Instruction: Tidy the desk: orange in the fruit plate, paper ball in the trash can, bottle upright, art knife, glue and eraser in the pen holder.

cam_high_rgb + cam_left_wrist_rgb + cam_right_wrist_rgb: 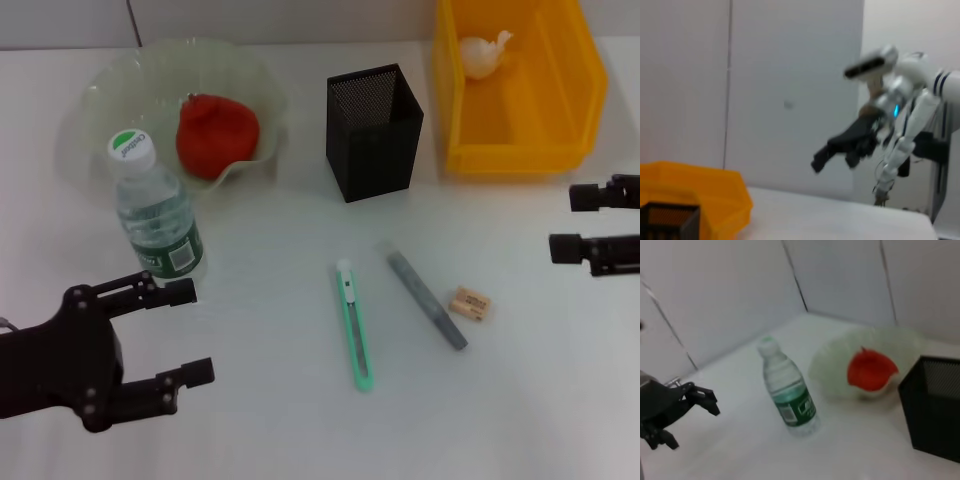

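We judge three parts of the tidy done: the orange (217, 135) sits in the fruit plate (100, 100), the paper ball (483, 54) lies in the yellow bin (575, 100), and the water bottle (155, 212) stands upright; what remains is the art knife (355, 324), the glue stick (427, 299) and the eraser (470, 303), all lying on the desk (280, 430) in front of the mesh pen holder (374, 130).

The left gripper (185, 332) hovers low at the near left with its fingers apart and empty; the right gripper (572, 222) waits at the right edge, fingers likewise spread, holding nothing.

For the knife, we would close across its narrow width near the middle, then tip it vertical over the holder's opening; its long axis runs almost straight away from us, white end toward the holder; the glue stick slants, far end leaning left, near end close to the eraser.
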Tool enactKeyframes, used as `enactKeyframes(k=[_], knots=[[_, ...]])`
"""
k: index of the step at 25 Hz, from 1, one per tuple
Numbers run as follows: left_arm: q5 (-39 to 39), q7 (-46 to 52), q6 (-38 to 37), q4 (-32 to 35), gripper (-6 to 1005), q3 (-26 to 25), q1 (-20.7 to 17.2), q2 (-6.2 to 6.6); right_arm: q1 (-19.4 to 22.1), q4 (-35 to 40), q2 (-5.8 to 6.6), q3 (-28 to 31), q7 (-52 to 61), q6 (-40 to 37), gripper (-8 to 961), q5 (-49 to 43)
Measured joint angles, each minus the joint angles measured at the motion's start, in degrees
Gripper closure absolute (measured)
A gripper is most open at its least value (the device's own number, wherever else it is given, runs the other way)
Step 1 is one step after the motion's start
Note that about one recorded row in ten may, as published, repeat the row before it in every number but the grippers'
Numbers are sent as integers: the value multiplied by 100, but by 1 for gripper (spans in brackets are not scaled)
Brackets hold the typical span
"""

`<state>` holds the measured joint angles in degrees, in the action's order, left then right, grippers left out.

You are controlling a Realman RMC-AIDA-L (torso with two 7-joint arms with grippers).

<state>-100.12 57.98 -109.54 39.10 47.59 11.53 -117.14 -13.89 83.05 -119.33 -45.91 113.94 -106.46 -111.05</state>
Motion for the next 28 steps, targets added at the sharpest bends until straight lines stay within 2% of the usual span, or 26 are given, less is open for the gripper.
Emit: enactKeyframes(k=[1, 2, 3, 4, 7, 8, 9, 10, 13, 14, 17, 22, 23, 28], knots=[[0, 0, 0, 0, 259, 0, 0, 0, -372, 758, 15, -434, 1248, -36, 126, -403], [-80, -65, 232, -64, 258, 21, 19, -9, -372, 758, 15, -434, 1248, -36, 125, -403], [-109, -135, 289, -71, 258, 48, 9, -15, -764, 1272, 23, -957, 2200, -71, 125, -868], [-109, -135, 289, -71, 258, 48, 9, -15, -764, 1272, 23, -957, 2200, -71, 125, -868], [-168, -280, 293, -68, 256, 72, -23, -23, -1486, 1610, 22, -1842, 3655, -103, 125, -1745], [-197, -378, 291, -64, 256, 74, -52, -26, -1901, 1586, 21, -2301, 4303, -144, 125, -2117], [-197, -378, 291, -64, 256, 74, -52, -26, -1901, 1586, 21, -2301, 4303, -144, 125, -2117], [-240, -469, 291, -63, 255, 75, -73, -27, -2133, 1505, 23, -2552, 4590, -149, 125, -2304], [-329, -584, 296, -61, 254, 77, -85, -31, -2938, 903, -4, -3362, 5326, -6, 125, -3036], [-347, -600, 296, -60, 254, 77, -82, -37, -2938, 903, -4, -3362, 5326, -6, 125, -3036], [-398, -610, 328, -58, 253, 79, -54, -50, -3430, 73, -36, -3625, 5515, 413, 126, -3188], [-424, -655, 517, -55, 251, 81, -39, -54, -4228, -1711, -53, -3644, 5530, 1212, 127, -2978], [-457, -684, 598, -53, 251, 82, -30, -52, -4523, -2265, -55, -3671, 5530, 1386, 127, -2993], [-578, -766, 798, -49, 250, 83, 31, -59, -4851, -2891, -56, -3831, 5530, 1712, 129, -3014]])
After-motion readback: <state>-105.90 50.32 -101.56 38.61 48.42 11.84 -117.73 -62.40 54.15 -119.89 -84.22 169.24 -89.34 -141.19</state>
